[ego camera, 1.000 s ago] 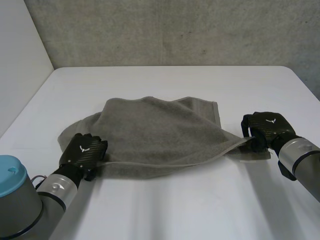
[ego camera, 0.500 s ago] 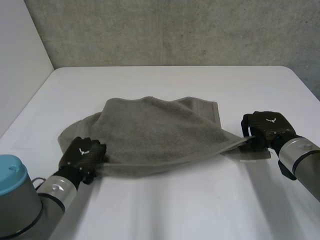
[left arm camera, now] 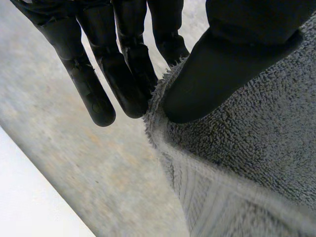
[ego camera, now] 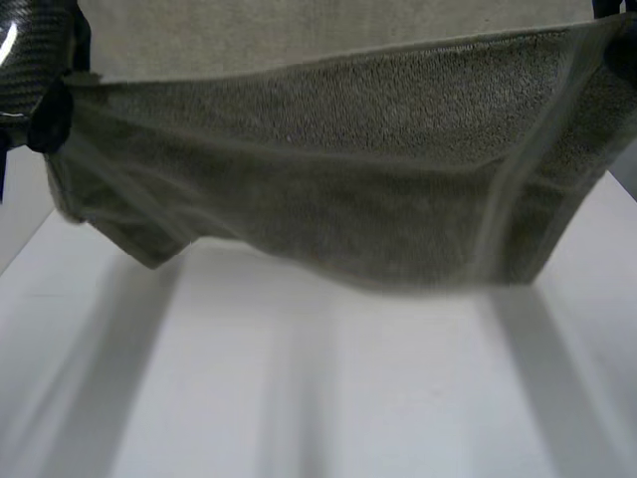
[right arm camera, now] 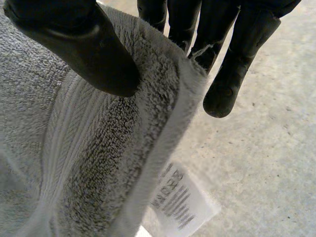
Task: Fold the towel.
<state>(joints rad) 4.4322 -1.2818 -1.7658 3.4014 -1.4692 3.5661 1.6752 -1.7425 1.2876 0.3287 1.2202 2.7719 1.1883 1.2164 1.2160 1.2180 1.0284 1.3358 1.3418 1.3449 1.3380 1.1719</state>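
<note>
My left hand (left arm camera: pixel 224 59) grips one upper corner of the grey terry-cloth towel (left arm camera: pixel 256 153); the thumb presses the pile on the face turned to the wrist camera, and the straight fingers (left arm camera: pixel 126 79) back the cloth from behind, so the corner is pinched between them; the towel's flat woven border runs just past the thumb tip. My right hand (right arm camera: pixel 86 47) grips the opposite upper corner in the same manner, with the thumb on the near face and the fingers behind the hemmed edge; a small white label with dark print (right arm camera: pixel 180 197) hangs from that edge, a little way along from the fingers. In the head view the towel is held aloft close to the camera, stretched broadside between both hands, one at each top corner; its top edge is nearly taut and level; its lower edge sags unevenly and appears to hang clear of the surface below. Beneath it lies the white smooth-topped table (ego camera: pixel 318 398). Farthest back, above the towel's top edge, stands the rough grey concrete wall (ego camera: pixel 299 25).
</note>
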